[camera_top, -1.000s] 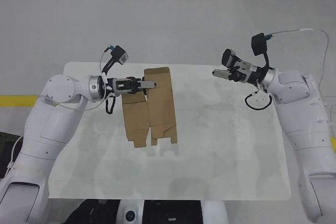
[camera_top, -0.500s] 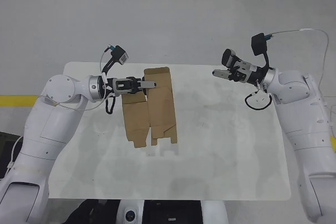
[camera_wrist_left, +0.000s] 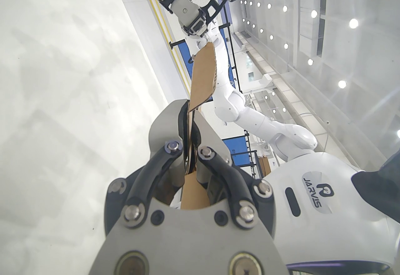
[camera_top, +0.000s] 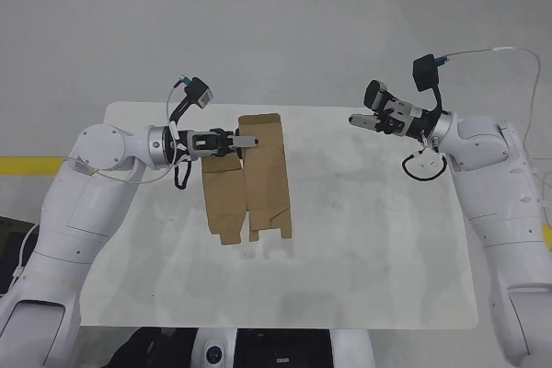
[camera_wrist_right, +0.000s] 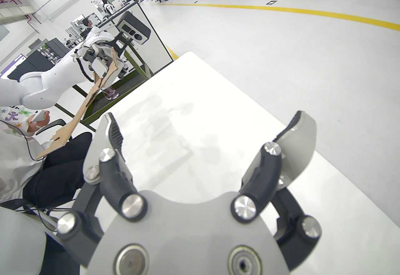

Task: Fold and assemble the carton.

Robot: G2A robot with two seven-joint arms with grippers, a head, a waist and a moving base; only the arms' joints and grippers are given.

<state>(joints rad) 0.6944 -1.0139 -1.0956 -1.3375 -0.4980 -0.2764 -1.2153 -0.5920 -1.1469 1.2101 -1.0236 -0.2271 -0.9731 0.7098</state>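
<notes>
Clamping the flat brown cardboard carton (camera_top: 262, 179), the left gripper (camera_top: 250, 141) holds it above the white table (camera_top: 377, 258). The right gripper (camera_top: 356, 120) hangs spread open, well apart; folding seems unstarted.

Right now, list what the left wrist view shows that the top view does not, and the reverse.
Left wrist view: the left gripper's fingers are shut on the carton, with the cardboard seen edge-on between them.
Top view: the carton's whole flat outline, two long panels with notched flaps at the near end, over the white table, and the wide gap to the right gripper.
Both: the left gripper holds the carton near its far end, and the right gripper is apart from it, holding nothing.
</notes>
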